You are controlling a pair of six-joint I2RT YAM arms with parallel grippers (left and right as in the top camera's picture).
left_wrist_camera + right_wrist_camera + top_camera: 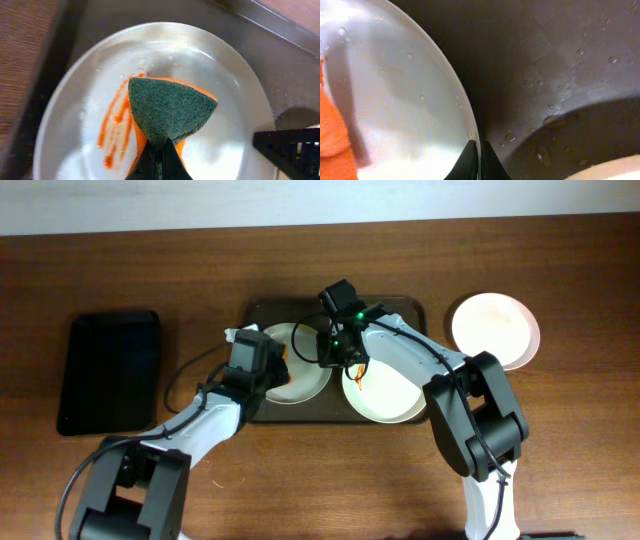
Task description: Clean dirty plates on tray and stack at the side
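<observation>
Lying wet on the left of the brown tray [400,310]: white plate [225,100], streaked with orange. Touching it, a green and orange sponge [170,110], pinched tight in the left pincer [160,160]. Clamped on that plate's rim, the right pincer [475,155]. Beside it, a second plate [390,395]. Off on the table [560,460], a third plate [495,328].

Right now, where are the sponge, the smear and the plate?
sponge [170,112]: left wrist view, green scrubbing face.
smear [114,119]: left wrist view, middle of streaks.
plate [222,70]: left wrist view, bare wet part near rim.
</observation>
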